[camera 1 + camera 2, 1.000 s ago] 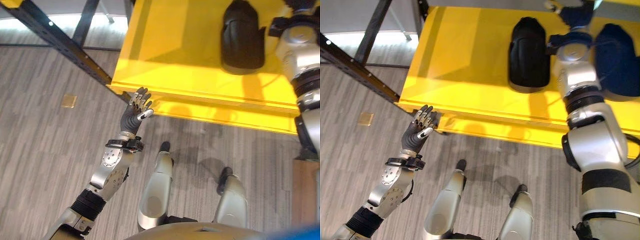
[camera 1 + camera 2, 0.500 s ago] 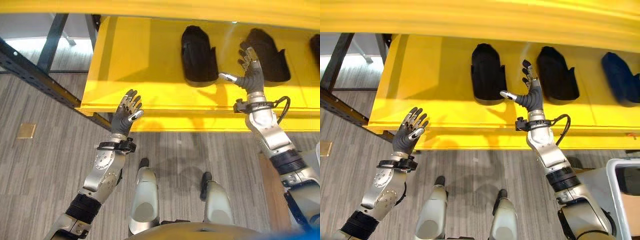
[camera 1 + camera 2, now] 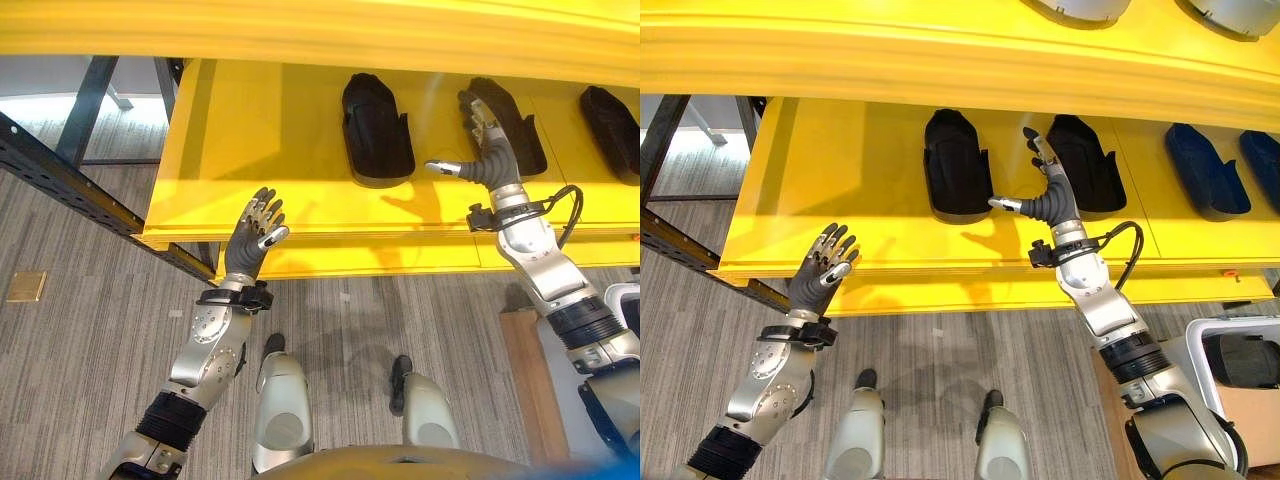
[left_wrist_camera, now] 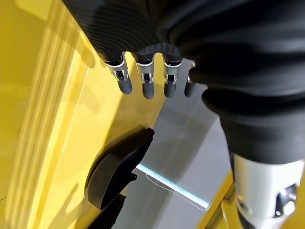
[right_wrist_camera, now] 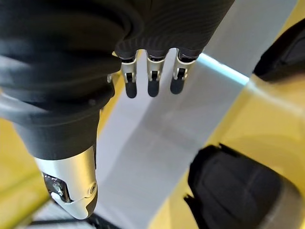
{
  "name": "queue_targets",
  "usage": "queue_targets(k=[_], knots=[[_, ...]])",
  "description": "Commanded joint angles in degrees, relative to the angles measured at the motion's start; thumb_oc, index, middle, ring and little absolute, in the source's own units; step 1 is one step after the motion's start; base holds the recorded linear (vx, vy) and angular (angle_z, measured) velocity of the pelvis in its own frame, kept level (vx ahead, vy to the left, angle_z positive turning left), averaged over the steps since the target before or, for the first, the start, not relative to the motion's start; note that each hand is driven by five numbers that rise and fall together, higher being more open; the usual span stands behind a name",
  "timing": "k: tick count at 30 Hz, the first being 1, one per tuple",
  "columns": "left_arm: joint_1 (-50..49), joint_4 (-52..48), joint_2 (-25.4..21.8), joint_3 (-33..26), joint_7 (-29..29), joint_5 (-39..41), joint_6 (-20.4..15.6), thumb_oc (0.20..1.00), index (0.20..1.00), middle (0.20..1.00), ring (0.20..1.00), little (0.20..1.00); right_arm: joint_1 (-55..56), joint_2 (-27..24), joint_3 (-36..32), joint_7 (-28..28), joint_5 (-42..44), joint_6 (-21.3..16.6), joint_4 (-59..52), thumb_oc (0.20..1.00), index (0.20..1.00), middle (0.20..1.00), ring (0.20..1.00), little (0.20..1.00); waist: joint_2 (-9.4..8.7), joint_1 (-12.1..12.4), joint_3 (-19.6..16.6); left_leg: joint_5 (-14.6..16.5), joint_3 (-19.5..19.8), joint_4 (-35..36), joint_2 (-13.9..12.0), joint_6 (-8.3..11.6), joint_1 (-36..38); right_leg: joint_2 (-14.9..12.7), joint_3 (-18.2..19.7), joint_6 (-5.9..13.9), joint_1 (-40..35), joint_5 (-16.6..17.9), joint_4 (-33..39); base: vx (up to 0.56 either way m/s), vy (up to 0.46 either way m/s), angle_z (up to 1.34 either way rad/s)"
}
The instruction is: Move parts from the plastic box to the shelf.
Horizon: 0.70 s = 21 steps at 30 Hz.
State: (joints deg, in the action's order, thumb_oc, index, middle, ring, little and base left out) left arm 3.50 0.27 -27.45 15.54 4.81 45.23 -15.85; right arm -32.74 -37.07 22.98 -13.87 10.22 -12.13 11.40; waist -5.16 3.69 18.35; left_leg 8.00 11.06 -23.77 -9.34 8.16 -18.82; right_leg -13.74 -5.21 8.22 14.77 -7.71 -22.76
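Since half a second ago the right hand point(image 3: 1048, 198) has stayed raised over the yellow shelf point(image 3: 840, 190), fingers spread and empty, between two black parts point(image 3: 955, 165) point(image 3: 1085, 160) lying there. The left hand point(image 3: 818, 278) hangs open at the shelf's front edge, and a plastic box point(image 3: 1240, 360) sits well to the right arm's outer side with a dark part point(image 3: 1248, 358) inside.

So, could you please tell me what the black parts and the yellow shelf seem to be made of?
The black parts look like moulded plastic or rubber: matte, with rounded contours and no glare. The yellow shelf looks like painted sheet metal: smooth and semi-glossy, with soft reflections and a folded front lip, though I can't be sure.
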Motion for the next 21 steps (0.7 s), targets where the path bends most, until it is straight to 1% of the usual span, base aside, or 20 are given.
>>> queue_targets(k=[1,2,5,10,15,21], knots=[[-0.53,-2.08,0.19,-1.56,-1.39,-3.19,-2.32,1.000,1.000,1.000,1.000,1.000,-4.04,-1.14,0.84,0.50,-4.13,-1.37,0.51,1.000,1.000,1.000,1.000,1.000,0.65,0.17,-1.80,0.42,-1.24,1.39,-3.35,-0.42,0.69,-1.38,-1.14,-0.79,-6.18,-2.64,1.44,0.00,0.000,0.00],[-0.54,-2.08,0.21,-1.59,-1.39,-3.19,-2.32,1.000,1.000,1.000,1.000,1.000,-4.10,-1.12,0.89,0.49,-4.14,-1.38,0.56,1.000,1.000,1.000,1.000,1.000,0.66,0.14,-1.80,0.42,-1.24,1.38,-3.36,-0.42,0.68,-1.38,-1.14,-0.80,-6.18,-2.63,1.45,0.00,0.000,0.00],[-0.24,-1.96,0.43,-1.42,-1.31,-3.40,-2.45,1.000,1.000,1.000,1.000,1.000,-5.88,-0.91,3.95,1.42,-6.52,-0.53,2.70,1.000,1.000,1.000,1.000,1.000,0.74,0.29,-1.56,0.38,-1.05,1.24,-3.27,-0.38,0.44,-1.44,-1.16,-0.81,-6.16,-2.64,1.43,0.00,-0.006,-0.02],[-0.43,-2.09,0.97,-1.75,-0.96,-3.61,-2.42,1.000,1.000,1.000,1.000,1.000,-5.12,0.49,4.56,1.74,-7.05,-0.34,2.40,1.000,1.000,1.000,1.000,1.000,0.76,0.20,-1.26,0.39,-1.35,1.31,-3.27,-0.48,0.42,-1.47,-0.95,-0.81,-6.03,-2.43,1.46,0.00,0.000,0.00],[-0.81,-1.95,1.80,-2.28,-0.52,-4.11,-2.58,1.000,1.000,1.000,1.000,1.000,-3.07,4.92,6.24,2.34,-8.13,-0.05,2.68,1.000,1.000,1.000,1.000,1.000,0.81,0.23,-0.89,0.23,-1.62,1.55,-3.30,-0.57,0.37,-1.42,-0.51,-0.81,-5.85,-1.99,1.89,0.00,0.000,0.00],[-0.72,-1.94,2.24,-2.38,-0.33,-4.53,-2.65,1.000,1.000,1.000,1.000,1.000,-1.44,7.89,7.49,3.25,-7.82,-0.10,2.87,1.000,1.000,1.000,1.000,1.000,0.78,0.02,-0.64,0.20,-1.83,1.63,-3.20,-0.68,0.29,-1.44,-0.09,-0.77,-5.80,-1.65,2.26,0.00,0.000,0.00]])
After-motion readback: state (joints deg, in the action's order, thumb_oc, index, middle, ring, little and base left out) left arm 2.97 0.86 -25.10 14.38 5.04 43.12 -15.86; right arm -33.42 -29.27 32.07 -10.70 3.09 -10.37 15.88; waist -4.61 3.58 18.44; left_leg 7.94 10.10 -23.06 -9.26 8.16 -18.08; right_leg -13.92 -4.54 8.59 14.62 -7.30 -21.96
